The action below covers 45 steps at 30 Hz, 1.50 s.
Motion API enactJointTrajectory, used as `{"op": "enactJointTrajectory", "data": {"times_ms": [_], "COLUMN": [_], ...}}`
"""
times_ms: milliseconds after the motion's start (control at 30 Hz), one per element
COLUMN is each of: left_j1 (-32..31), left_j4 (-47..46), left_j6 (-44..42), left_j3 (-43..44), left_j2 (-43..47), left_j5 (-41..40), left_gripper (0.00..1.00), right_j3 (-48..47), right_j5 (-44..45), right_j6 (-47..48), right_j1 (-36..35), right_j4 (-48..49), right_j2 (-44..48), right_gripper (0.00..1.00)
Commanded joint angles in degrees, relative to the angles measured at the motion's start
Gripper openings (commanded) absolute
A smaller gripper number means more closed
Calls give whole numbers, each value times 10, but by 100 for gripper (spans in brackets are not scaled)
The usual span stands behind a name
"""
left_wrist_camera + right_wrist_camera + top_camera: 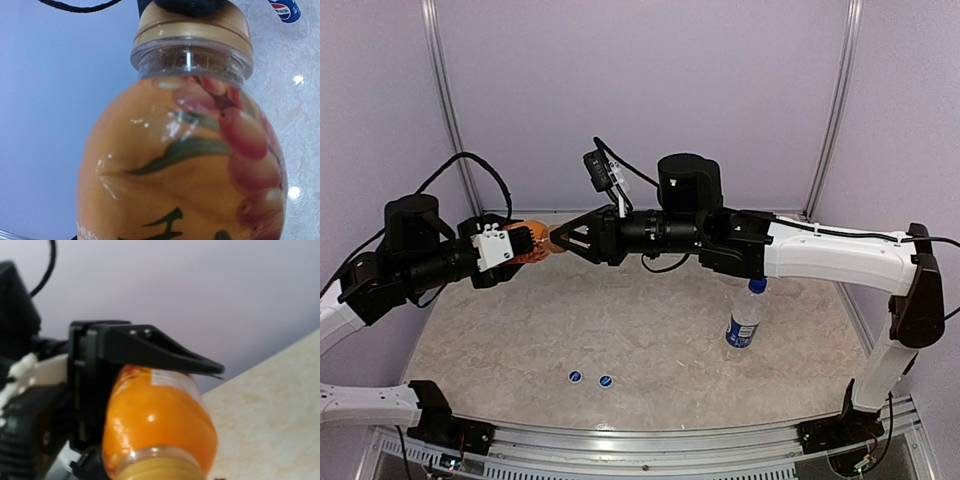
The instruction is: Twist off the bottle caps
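Above the counter's (620, 320) back-left corner, the left fingers (150, 347) clamp the orange juice bottle (180, 165) level in mid-air, its long axis running left to right and its golden-brown cap (192, 25) pointing right. The right fingers (582, 228) meet it head-on, drawn narrow around that cap. A twist looks next.

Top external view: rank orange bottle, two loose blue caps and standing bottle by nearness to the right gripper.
1. orange bottle, at the jaws.
2. left cap and right cap, front: too close to call.
3. standing bottle, right.
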State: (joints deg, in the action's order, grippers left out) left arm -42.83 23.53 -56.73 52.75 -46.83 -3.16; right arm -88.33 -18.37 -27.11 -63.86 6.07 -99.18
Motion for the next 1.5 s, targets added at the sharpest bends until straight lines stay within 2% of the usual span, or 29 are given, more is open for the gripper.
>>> {"op": "enactJointTrajectory", "data": {"times_ms": [0, 100, 167, 233, 333, 567, 800, 967, 1033, 1167, 1267, 1367, 1433, 1467], "left_j1": [-5, -7, -7, -7, -7, -6, -5, -5, -5, -5, -5, -5, -4, -4], "left_j4": [-8, -10, -12, -11, 23, 204, 267, 298, 303, 303, 305, 305, 302, 299], "left_j6": [-2, -3, -2, 5, 33, 100, 107, 109, 108, 108, 110, 112, 114, 116], "left_j3": [-2, -3, -2, 2, 21, 89, 118, 129, 130, 128, 128, 125, 121, 120], "left_j2": [3, 4, 3, 2, 3, 15, 5, 0, -1, -2, -2, 0, 2, 4], "left_j5": [1, 2, 2, 3, 24, 187, 236, 262, 266, 269, 271, 269, 266, 265], "left_gripper": [35, 35, 34, 34, 34, 30, 30, 29, 29, 29, 29, 29, 30, 29], "right_j3": [-13, -25, -40, -52, -54, -39, -42, 33, 81, 121, 124, 135, 144, 149], "right_j5": [-24, -29, -36, -52, -77, 59, 222, 352, 416, 480, 489, 493, 498, 498], "right_j6": [-20, -16, -11, -2, 40, 380, 619, 823, 917, 1071, 1116, 1123, 1102, 1078], "right_j1": [4, 4, 5, 4, 2, -76, -145, -194, -212, -225, -229, -228, -228, -227], "right_j4": [9, -9, -29, -45, -55, -148, -194, -130, -58, 54, 87, 120, 159, 183], "right_j2": [-14, -22, -33, -44, -48, -20, -24, 3, 14, 16, 12, 9, 10, 13], "right_gripper": [25, 22, 16, 1, 0, 0, 0, 0, 0, 0, 0, 0, 64, 77]}}
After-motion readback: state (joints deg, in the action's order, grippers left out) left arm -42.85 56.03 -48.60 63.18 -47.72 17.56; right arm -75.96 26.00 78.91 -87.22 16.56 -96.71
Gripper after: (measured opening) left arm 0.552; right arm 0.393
